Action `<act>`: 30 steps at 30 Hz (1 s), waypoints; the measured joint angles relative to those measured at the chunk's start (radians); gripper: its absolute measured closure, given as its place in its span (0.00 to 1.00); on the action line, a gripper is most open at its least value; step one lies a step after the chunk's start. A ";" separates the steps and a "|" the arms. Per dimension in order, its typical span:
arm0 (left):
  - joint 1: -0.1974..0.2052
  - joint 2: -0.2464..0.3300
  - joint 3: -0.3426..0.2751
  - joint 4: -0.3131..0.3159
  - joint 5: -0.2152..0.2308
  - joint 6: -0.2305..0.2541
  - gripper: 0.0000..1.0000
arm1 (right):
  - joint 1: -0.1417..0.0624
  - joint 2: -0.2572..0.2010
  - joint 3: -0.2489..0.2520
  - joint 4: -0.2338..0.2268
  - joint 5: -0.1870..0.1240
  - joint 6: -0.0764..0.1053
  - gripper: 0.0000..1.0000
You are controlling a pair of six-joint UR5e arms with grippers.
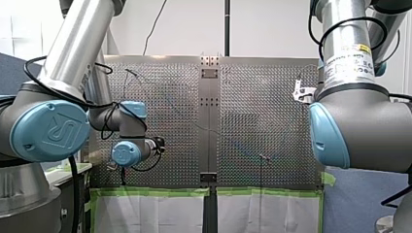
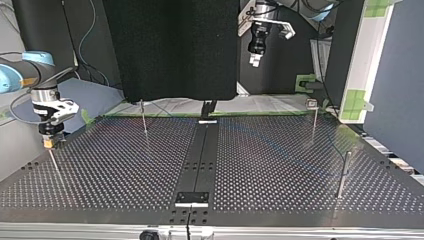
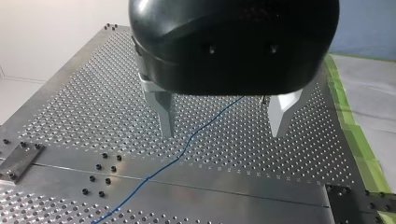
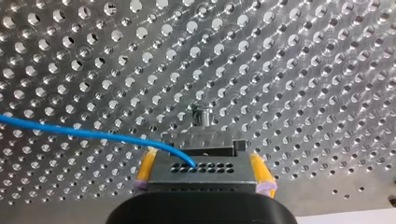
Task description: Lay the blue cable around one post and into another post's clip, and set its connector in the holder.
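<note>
Firmly, the dark connector (image 4: pixel 201 169) is clamped between the yellow pads (image 4: pixel 145 168) of my right gripper (image 4: pixel 201 156). The blue cable (image 4: pixel 93 134) is seen entering one of the connector's holes and trailing away sideways over the perforated table (image 4: pixel 303 70). A small metal stud (image 4: pixel 201 114) is seen just ahead of the connector. My left gripper (image 3: pixel 222 133) is held above the table with its metal fingers (image 3: pixel 164 112) spread well apart and nothing between them. The cable is laid on the table beneath them. Thin posts (image 2: pixel 344 172) are set upright on the table, well apart.
</note>
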 joint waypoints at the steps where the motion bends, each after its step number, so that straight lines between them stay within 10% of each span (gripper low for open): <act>1: 0.000 0.000 0.000 0.000 0.000 0.000 0.00 | 0.001 0.000 0.000 -0.001 0.000 0.000 1.00; 8: 0.002 0.000 0.000 0.002 0.000 0.000 0.00 | 0.003 0.000 0.000 0.002 -0.022 -0.022 1.00; 19: 0.007 0.000 0.000 0.003 0.000 0.000 0.00 | 0.024 0.000 0.063 0.033 -0.035 -0.111 1.00; 30: 0.008 0.000 0.000 0.000 0.000 0.003 0.00 | 0.038 -0.003 0.120 -0.025 -0.024 -0.100 1.00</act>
